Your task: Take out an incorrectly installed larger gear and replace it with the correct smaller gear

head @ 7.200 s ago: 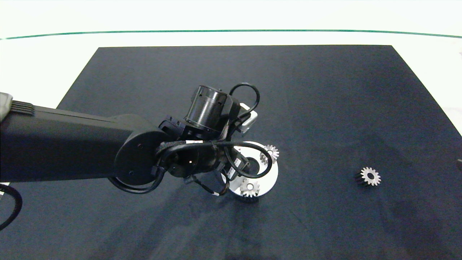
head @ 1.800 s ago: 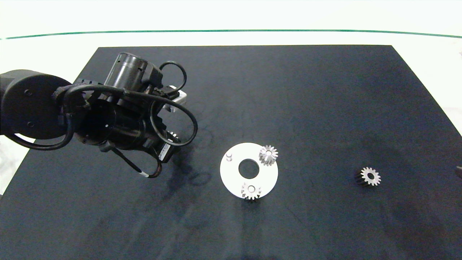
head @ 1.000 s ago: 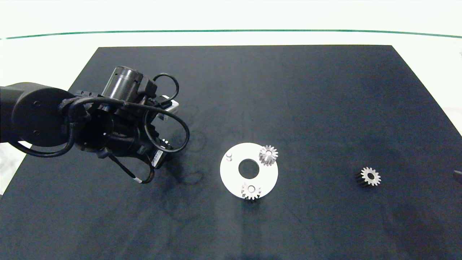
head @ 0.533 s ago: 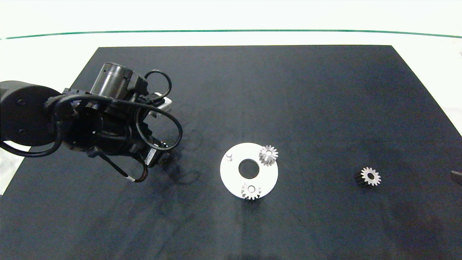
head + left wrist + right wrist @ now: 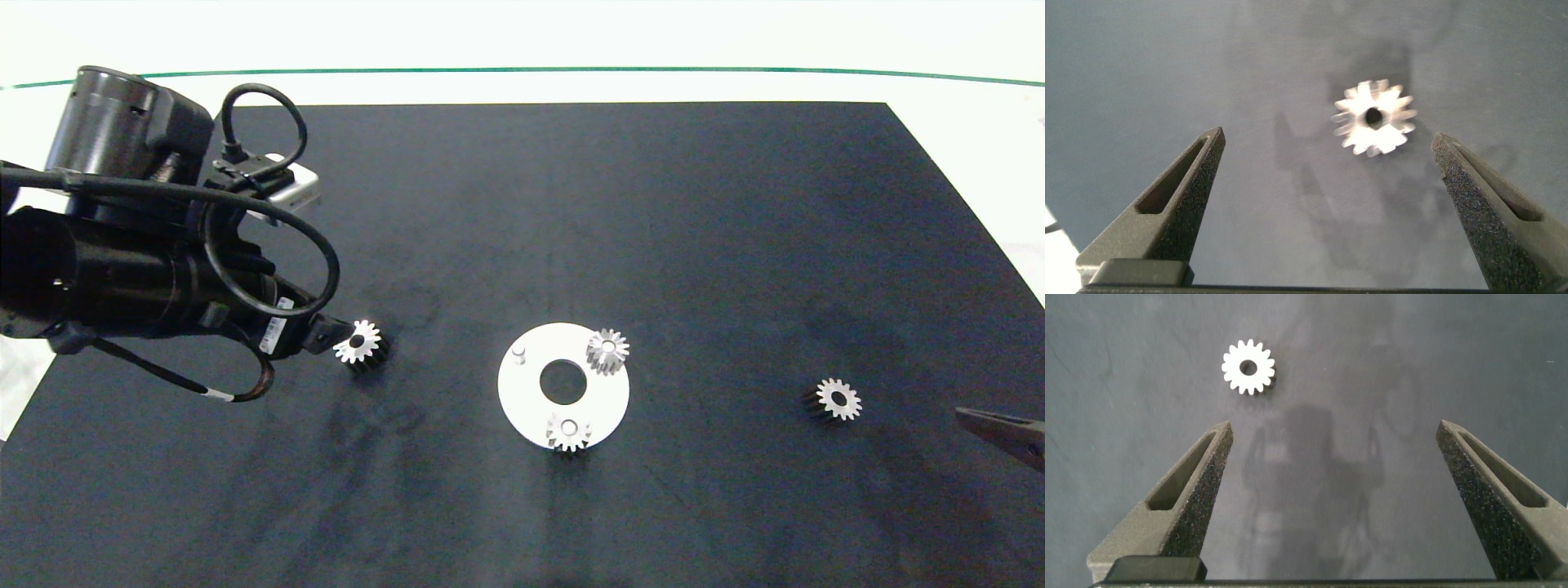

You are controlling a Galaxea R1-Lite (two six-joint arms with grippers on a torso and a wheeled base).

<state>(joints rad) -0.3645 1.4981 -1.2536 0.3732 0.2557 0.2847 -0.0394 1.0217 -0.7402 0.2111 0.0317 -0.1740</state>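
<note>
STATE: my left gripper (image 5: 1327, 175) has just released the larger gear (image 5: 359, 344) on the mat, left of the plate (image 5: 526, 408); fingers spread | NEXT: my right gripper (image 5: 1335, 478), spread, nears the smaller gear (image 5: 836, 399); peg (image 5: 518, 354) vacant

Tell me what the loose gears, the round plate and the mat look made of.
The larger gear, lying by the left tool, and the smaller gear look like machined metal: bright silvery faces, dark sides. The round plate seems smooth white plastic or painted metal; the look leaves it open. The mat appears dark, matte, faintly scuffed, maybe rubber or fabric.
</note>
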